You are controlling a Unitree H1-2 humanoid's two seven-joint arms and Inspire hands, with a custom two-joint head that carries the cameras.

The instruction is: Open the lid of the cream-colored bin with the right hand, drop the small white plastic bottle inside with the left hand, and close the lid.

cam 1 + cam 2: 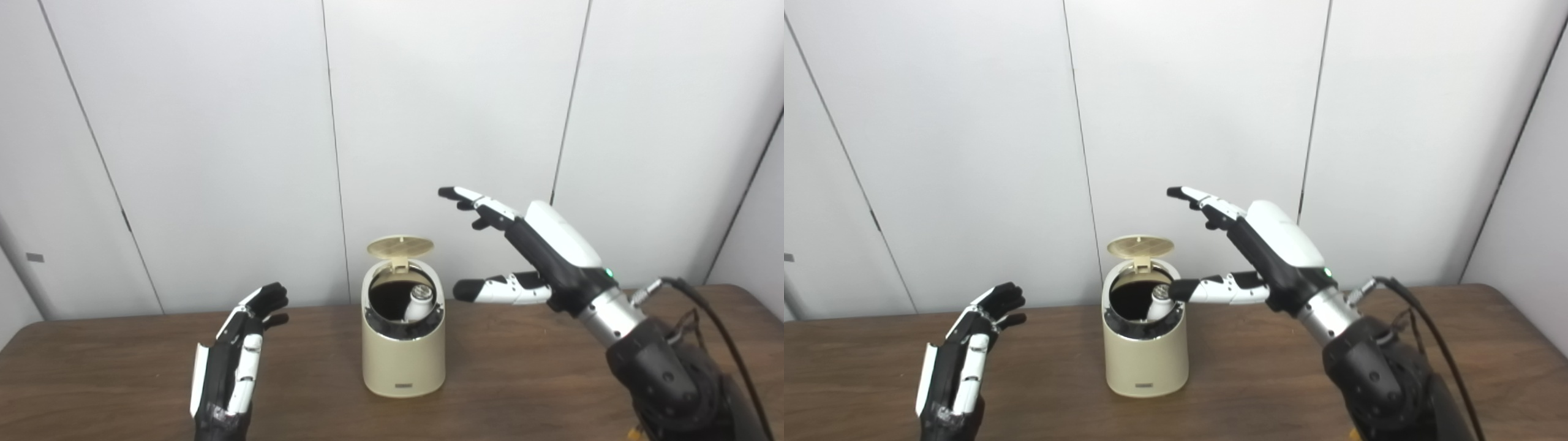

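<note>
On the brown bench (527, 380) stands the cream-colored bin (403, 355), near the middle. Its lid (400, 246) is tipped up at the back, so the top is wide open. The small white bottle (420, 302) is already inside, leaning against the right side of the hole with its cap poking up. So I think the bottle is only part way in and the right hand still has to reach for it.

The right hand (539, 257) is up in the air, to the right of the bin and higher than the lid. Its fingers are spread apart and point toward the lid, and its thumb sticks out low toward the bin. It holds nothing. It looks ready to reach down into the bin and take hold of the bottle.

The left hand (236, 361) waits off to the left, well apart from the bin. Its fingers are bent over to the right and loose, with nothing in them. It seems to stay back to keep out of the way.

Most of the bottle is hidden down in the dark bin. The bottom of the bin inside cannot be seen. Both arms are cut off at the bottom edge.
</note>
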